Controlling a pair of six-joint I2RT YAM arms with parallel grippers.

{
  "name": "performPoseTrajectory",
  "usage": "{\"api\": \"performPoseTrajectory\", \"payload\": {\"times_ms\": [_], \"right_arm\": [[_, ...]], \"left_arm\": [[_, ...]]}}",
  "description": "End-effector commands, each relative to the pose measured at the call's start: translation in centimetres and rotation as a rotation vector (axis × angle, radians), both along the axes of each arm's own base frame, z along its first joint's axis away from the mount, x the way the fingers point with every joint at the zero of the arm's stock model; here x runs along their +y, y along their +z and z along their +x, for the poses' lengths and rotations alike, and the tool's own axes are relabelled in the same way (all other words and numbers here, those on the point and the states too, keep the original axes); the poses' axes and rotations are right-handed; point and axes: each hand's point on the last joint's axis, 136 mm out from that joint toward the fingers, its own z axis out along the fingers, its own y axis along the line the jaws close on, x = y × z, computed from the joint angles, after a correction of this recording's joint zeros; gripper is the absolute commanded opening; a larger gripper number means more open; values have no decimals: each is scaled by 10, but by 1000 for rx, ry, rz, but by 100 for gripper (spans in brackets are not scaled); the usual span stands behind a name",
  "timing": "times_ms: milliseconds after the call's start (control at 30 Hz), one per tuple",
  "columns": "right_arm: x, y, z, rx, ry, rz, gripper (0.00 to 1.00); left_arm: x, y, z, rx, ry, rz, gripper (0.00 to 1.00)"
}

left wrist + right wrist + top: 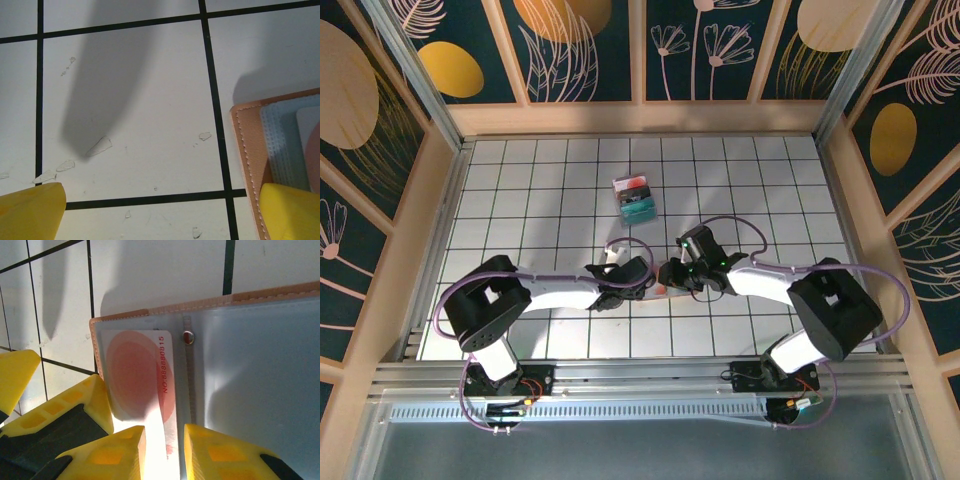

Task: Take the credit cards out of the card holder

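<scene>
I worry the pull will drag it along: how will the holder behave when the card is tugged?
The holder looks thin and light, so it would probably slide with the card unless pinned; a left finger over its edge may help. Its soft stitched rim suggests it flops if lifted.

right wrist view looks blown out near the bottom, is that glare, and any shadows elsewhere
Right wrist: yes, glare whitens the lower end of the white card with a red circle, between the yellow fingertips; left wrist: a broad soft shadow crosses the white gridded tabletop; top external: soft shadows around the arms.
</scene>
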Motion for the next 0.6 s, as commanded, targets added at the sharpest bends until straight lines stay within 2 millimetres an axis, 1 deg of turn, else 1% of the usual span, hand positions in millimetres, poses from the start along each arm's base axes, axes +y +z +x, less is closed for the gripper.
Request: {"api": "performPoseTrajectory", "payload": {"times_ms": [0,167,433,567], "right_arm": [[4,-4,-1,1,16,4,27],[4,-6,-2,5,18,8,25],[10,4,-1,-19,31,56,21],[11,5,-1,-18,31,62,21]], "left_arm": [[3,-12,-6,44,-6,34,99],[5,-13,-7,46,-2,36,99],[6,-15,-8,53,-3,42,99],[6,-16,-8,56,-3,45,99]]}}
